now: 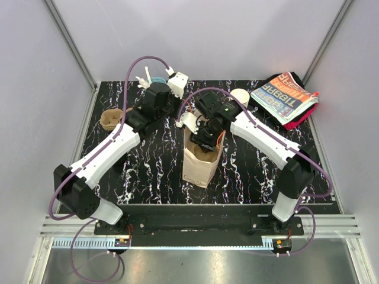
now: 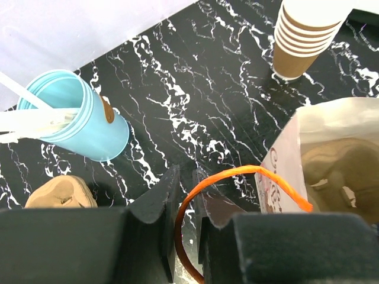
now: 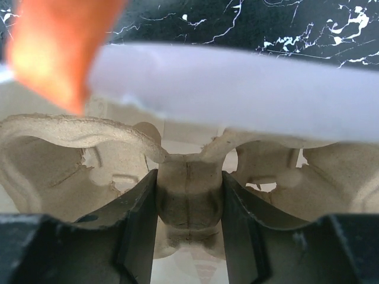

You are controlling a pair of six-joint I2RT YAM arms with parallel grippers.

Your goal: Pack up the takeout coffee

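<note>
A white paper bag [image 1: 201, 168] stands open mid-table. My left gripper [image 1: 180, 118] is shut on its orange handle [image 2: 237, 174]; the cord loops between the closed jaws [image 2: 188, 177] beside the bag's wall [image 2: 284, 160]. My right gripper [image 1: 204, 142] reaches into the bag's mouth. It is opening around the middle ridge of a pulp cup carrier [image 3: 188, 195] inside the bag, and the jaws [image 3: 188, 177] are on both sides of it. The bag's rim [image 3: 237, 89] crosses above. The single brown coffee cup is not in view.
A tall stack of nested brown cups [image 2: 305, 38] stands behind the bag [image 1: 240, 96]. A light-blue cup with white utensils [image 2: 77, 115] is at the back left. Another pulp carrier [image 1: 111, 118] lies at the left. Folded printed bags [image 1: 285, 97] lie at the back right.
</note>
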